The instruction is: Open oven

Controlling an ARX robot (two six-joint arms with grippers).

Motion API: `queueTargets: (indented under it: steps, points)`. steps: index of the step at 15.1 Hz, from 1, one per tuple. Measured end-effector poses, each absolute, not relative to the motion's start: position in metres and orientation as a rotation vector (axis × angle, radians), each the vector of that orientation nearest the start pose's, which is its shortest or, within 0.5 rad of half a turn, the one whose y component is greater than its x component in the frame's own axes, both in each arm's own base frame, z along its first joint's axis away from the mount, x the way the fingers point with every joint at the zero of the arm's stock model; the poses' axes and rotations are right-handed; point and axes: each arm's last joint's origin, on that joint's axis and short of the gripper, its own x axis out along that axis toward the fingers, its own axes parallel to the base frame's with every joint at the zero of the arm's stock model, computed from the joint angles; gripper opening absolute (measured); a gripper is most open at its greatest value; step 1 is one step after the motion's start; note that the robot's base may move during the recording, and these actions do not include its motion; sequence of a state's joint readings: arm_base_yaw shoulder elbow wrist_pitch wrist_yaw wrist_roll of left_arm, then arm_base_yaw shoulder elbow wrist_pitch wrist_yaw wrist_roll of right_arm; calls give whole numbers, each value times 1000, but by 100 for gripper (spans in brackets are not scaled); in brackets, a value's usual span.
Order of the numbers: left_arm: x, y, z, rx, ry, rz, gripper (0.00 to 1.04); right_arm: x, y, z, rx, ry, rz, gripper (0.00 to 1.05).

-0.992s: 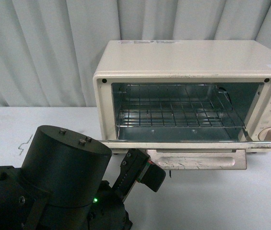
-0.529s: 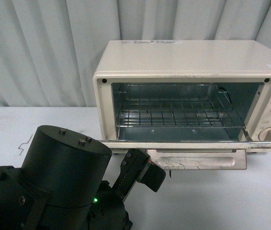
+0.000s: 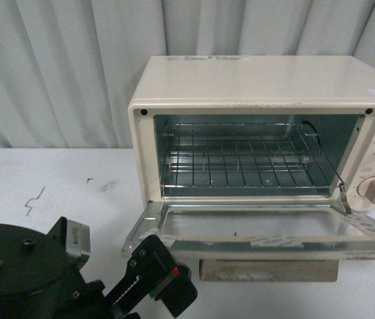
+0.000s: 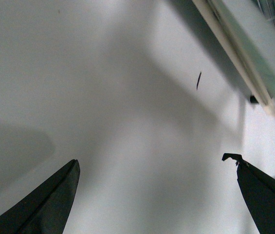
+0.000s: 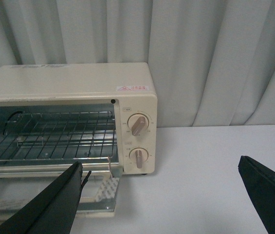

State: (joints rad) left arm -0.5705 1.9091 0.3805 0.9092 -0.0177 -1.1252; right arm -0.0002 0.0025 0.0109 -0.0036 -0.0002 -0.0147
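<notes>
While a pale curtain (image 3: 74, 66) hangs behind, the cream oven (image 3: 253, 80) stands on the white table (image 3: 54, 173), right of centre. Its glass door (image 3: 260, 226) is folded down open, showing the wire rack (image 3: 240, 159). The left gripper (image 3: 160, 276), jaws wide, holds nothing near the door's left corner. The right gripper (image 5: 160, 165) is likewise spread wide. Two knobs (image 5: 138, 125) sit on the oven's right.

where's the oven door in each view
Front view: the door lies open, nearly flat, just below the cavity.
Left wrist view: only a pale slanted strip, apparently its edge, over the white table.
Right wrist view: flat in front of the cavity, beside the knob panel.
Shared landmark: the wire rack, in the front and right wrist views.
</notes>
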Motion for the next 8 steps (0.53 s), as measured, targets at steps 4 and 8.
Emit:
queueTargets:
  steps: [4,8]
  points:
    - [194,-102,101,-855,797,-174,98,97,0,167,-15,-5,0,98]
    - [176,-86,160,-745,572,-216,98,97,0,167,-15,-5,0,98]
